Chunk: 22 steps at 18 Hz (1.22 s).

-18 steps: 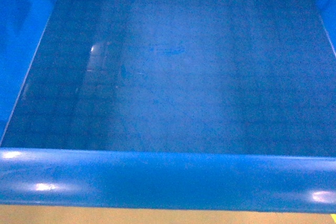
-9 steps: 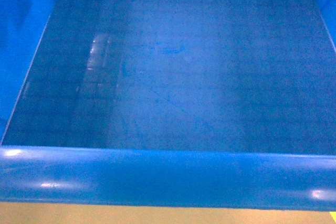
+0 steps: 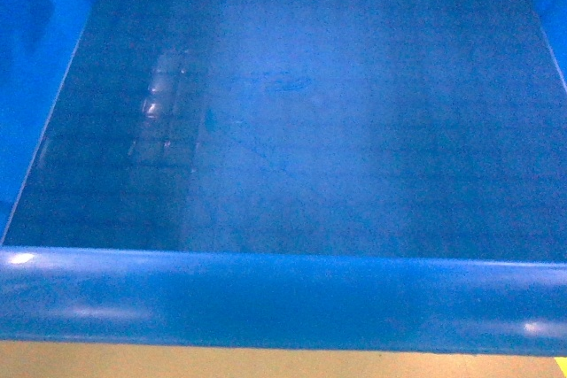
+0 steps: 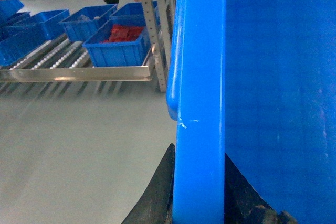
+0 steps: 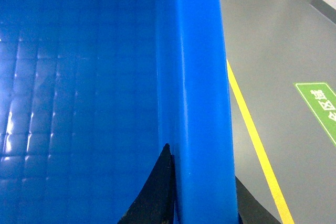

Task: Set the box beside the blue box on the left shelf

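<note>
Box (image 3: 292,130) is clamped by its side rims: left gripper (image 4: 197,192), right gripper (image 5: 202,192). Near rim sits slightly higher in head view than a second ago, so carry continues. Left shelf (image 4: 58,56) seen upper left, well apart.

The only writing in view is a green floor sign (image 5: 319,106) with white characters, painted on the grey floor (image 5: 273,35) well off to the right of the right arm's jaws, beyond a yellow line (image 5: 257,150). Its characters are cut off by the picture's edge and too small to read. The blue crate (image 3: 283,130) carries no readable label.
</note>
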Tool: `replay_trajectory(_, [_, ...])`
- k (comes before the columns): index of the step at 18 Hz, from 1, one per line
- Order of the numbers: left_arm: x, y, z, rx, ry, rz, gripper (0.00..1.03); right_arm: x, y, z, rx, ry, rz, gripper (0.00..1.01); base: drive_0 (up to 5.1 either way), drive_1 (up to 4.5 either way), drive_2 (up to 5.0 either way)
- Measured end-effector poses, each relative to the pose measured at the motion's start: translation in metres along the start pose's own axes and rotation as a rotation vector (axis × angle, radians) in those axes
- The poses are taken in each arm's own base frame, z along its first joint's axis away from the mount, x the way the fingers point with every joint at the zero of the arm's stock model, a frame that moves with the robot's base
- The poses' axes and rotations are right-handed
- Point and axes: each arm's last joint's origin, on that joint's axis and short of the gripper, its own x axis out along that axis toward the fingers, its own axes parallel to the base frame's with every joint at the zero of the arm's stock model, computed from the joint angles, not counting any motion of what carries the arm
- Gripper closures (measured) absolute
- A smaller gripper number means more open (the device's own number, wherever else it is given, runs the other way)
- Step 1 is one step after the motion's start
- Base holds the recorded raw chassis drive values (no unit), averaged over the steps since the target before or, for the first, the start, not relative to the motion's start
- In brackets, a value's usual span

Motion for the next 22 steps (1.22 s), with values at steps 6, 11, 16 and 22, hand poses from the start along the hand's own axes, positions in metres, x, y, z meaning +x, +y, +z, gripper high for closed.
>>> replay_trajectory(6, [0.0001, -0.0001, 0.0003, -0.002, -0.002, -0.001, 0.91, 0.0001, 0.0, 0.0, 0.0, 0.0, 0.0, 0.9, 0.1, 4.26, -4.0])
replay_trajectory(11, [0.0001, -0.0001, 0.0, 0.0, 0.0, 0.0, 0.91, 0.0001, 0.0, -0.0002, -0.001, 0.001, 0.0, 0.9, 0.0, 4.19, -4.1])
replay_trajectory(16, [-0.0001, 0.0, 0.0001, -0.001, -0.001, 0.0, 0.91, 0.0001, 0.0, -0.0002, 0.0, 0.001, 0.0, 0.9, 0.0, 4.15, -4.1])
replay_trajectory(22, [0.0008, -0.0007, -0.0008, 0.005, 0.006, -0.001, 0.91, 0.0009, 0.0003, -0.0013, -0.005, 0.011, -0.002, 0.9, 0.0, 1.36, -1.4])
